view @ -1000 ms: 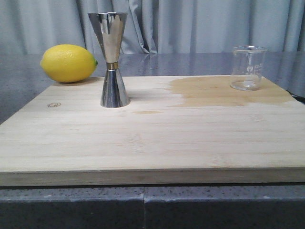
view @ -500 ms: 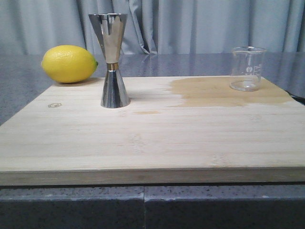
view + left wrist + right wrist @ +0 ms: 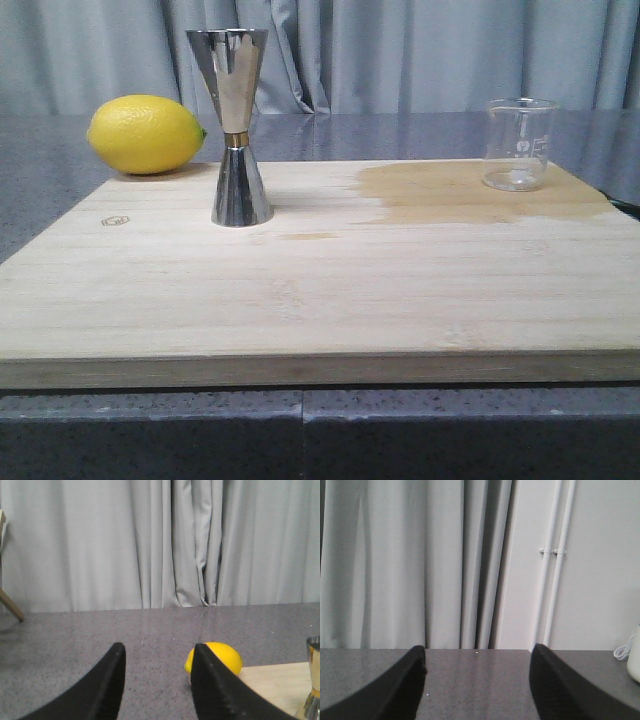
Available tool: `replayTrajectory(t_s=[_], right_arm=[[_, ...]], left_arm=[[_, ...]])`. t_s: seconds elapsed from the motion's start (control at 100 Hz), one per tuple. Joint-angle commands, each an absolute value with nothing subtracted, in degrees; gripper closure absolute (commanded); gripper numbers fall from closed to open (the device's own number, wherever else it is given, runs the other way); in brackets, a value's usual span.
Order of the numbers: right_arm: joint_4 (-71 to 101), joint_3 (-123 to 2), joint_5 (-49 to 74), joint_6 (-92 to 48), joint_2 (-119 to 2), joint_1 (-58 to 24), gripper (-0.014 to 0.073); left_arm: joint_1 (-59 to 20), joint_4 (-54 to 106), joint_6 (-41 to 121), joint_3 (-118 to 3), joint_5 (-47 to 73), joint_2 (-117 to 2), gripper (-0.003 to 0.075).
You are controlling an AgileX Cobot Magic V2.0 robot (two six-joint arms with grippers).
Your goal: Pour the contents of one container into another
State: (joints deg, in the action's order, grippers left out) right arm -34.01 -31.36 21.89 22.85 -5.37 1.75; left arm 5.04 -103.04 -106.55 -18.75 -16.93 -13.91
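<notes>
Change: nothing shifted since earlier frames.
Jigger (image 3: 237,125): upright, upper left of board (image 3: 300,300).
Beaker (image 3: 519,143): upright, upper right, on darker stain (image 3: 470,190); contents unclear.
Progress: fits pre-pour or post-pour alike.
Left claw (image 3: 157,652): apart, empty, level, lemon (image 3: 220,657) beyond.
Right claw (image 3: 477,657): apart, empty, level, facing curtain.

Left gripper (image 3: 157,677) with black, curved, tapering fingers (image 3: 107,690), right gripper (image 3: 477,677) with matching matte black fingers (image 3: 560,690)
</notes>
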Motion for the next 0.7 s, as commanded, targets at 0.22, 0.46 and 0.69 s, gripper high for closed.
replayTrajectory(t_s=[0.22,0.46,0.69], right_arm=[[-25.34,-21.31,18.25,22.49,1.51,2.09,0.0202],[-24.99,-19.97,17.81,22.49,1.51,2.09,0.0513],[-25.09,-19.97,14.82,20.09,1.51,2.09,0.0665]], left_arm=[[5.26,-100.92,-110.74,-8.9,-14.34,-5.76,0.044],[5.26,-100.92,-110.74,-8.35,-14.94,-5.4,0.0524],[5.26,-100.92,-110.61,-8.35,-13.5,-5.4,0.0739]])
